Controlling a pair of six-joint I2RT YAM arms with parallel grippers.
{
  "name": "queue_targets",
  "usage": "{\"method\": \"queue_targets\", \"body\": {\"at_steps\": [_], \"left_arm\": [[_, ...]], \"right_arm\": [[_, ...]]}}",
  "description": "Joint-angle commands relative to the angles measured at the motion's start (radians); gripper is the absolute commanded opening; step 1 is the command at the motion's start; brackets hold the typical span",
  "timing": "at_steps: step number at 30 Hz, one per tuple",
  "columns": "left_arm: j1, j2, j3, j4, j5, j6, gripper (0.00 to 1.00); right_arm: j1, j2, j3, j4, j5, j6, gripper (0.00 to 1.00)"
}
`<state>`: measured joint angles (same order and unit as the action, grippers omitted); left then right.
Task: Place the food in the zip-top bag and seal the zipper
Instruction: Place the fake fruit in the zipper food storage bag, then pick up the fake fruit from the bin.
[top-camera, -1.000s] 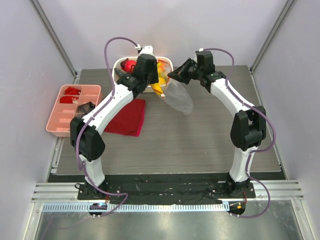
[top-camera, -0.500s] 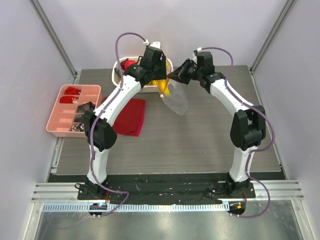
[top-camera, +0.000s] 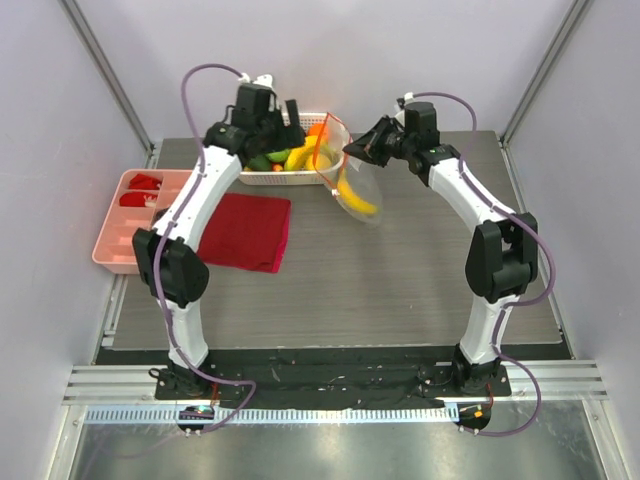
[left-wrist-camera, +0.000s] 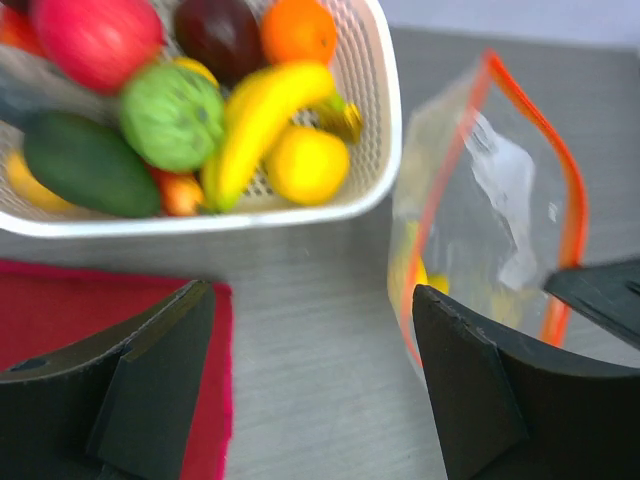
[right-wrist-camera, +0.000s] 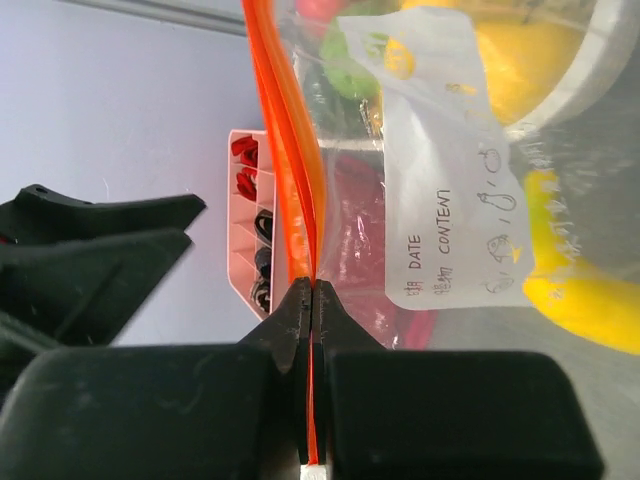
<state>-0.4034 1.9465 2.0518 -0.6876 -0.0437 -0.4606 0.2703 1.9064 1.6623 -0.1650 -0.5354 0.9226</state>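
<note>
The right gripper (right-wrist-camera: 311, 290) is clamped on the thin orange-red zipper strip (right-wrist-camera: 288, 120) of the clear crinkly zip-top bag (top-camera: 345, 175), holding it up just beside the white slotted plastic basket (left-wrist-camera: 385, 120). The bag's mouth gapes open. A glossy yellow toy banana (top-camera: 358, 198) lies inside, low in the bag. The left gripper (left-wrist-camera: 312, 300) hangs over the basket with its fingers spread wide and empty. In the basket sit another yellow banana (left-wrist-camera: 260, 110), a green round piece (left-wrist-camera: 172, 115), a red apple (left-wrist-camera: 95, 40) and an orange (left-wrist-camera: 298, 30). A folded dark red cloth (top-camera: 245, 232) lies near the basket.
</note>
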Motion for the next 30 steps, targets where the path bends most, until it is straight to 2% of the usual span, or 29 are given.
{"method": "queue_targets", "body": {"at_steps": [1,8,11,17,30], "left_arm": [[0.151,-0.020,0.037,0.089,0.134,0.039,0.82],[0.262,0.153,0.139,0.146,0.201,0.108,0.80],[0.264,0.196,0.153,0.174,0.144,0.106,0.79],[0.267,0.250,0.122,0.155,-0.027,-0.012,0.77],[0.276,0.328,0.093,0.134,-0.061,-0.185,0.77]], "right_arm": [[-0.026,-0.093,0.008,0.056,-0.014,0.012,0.01],[-0.039,-0.095,-0.021,0.033,0.012,-0.016,0.01],[-0.040,-0.090,-0.013,0.010,0.034,-0.053,0.01],[-0.046,-0.090,-0.001,-0.030,0.064,-0.106,0.01],[-0.065,-0.070,0.039,-0.045,0.074,-0.159,0.01]]}}
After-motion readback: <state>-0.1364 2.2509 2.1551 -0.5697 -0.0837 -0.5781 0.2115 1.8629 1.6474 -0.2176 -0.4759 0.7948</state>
